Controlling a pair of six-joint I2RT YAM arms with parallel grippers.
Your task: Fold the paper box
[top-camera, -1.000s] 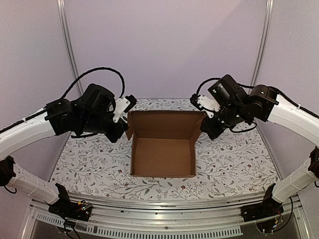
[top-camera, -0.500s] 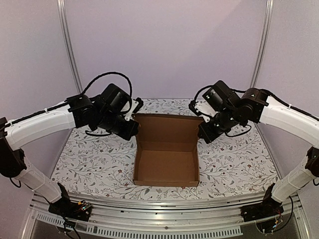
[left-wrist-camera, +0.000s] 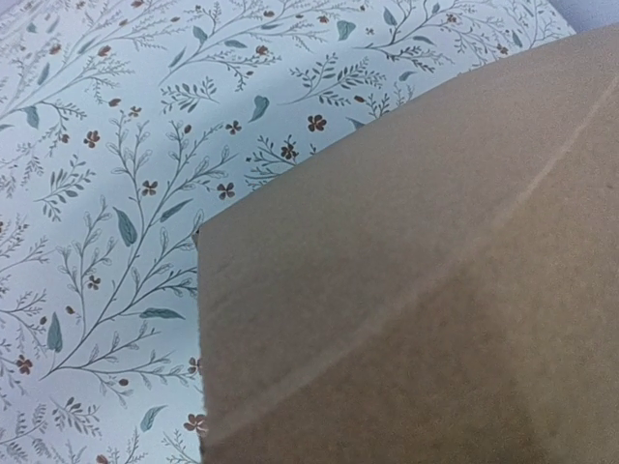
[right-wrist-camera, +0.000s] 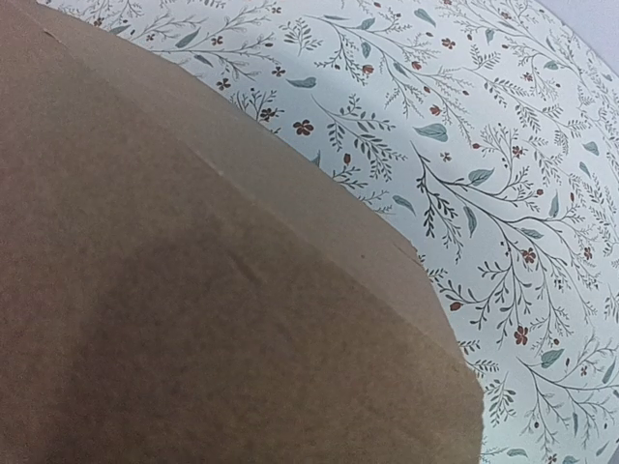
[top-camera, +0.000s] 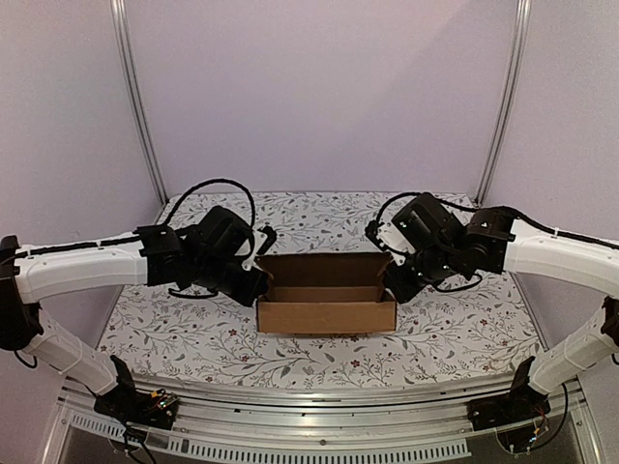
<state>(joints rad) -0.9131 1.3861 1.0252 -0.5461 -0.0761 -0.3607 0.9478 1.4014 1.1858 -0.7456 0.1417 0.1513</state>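
You now have the left gripper and the right gripper tight against the two ends of the paper box, which sits mid-table and looks much shorter front to back than half a second ago. Its floor was then open to the overhead camera; now you mostly see a near panel and a sliver of interior. That suggests the fold is under way. Both arms have swung inward and lower. Cardboard covers much of each wrist view, and you cannot tell how the fingers are set.
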